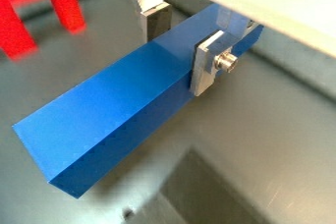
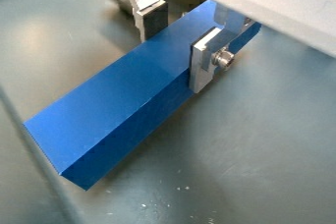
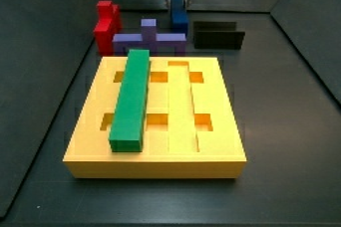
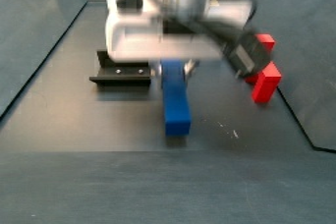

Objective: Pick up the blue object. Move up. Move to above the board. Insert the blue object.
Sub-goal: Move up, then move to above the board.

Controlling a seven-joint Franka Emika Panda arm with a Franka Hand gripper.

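Note:
The blue object (image 1: 118, 110) is a long blue bar held above the dark floor; it also shows in the wrist view (image 2: 125, 100) and in both side views (image 3: 177, 12) (image 4: 174, 100). My gripper (image 1: 178, 63) (image 2: 178, 61) holds it. One silver finger (image 1: 206, 66) lies flat on one side of the bar, and the other finger's dark pad (image 1: 155, 24) is at the opposite side. The gripper looks shut on the bar. The yellow board (image 3: 154, 166) lies nearer the side camera, apart from the gripper, with a green bar (image 3: 131, 97) in one groove.
A purple cross-shaped block (image 3: 150, 42) and a red piece (image 3: 106, 22) (image 4: 266, 71) (image 1: 33, 7) lie beside the bar. The dark fixture (image 3: 220, 34) (image 4: 121, 71) stands on its other side. Dark walls enclose the floor.

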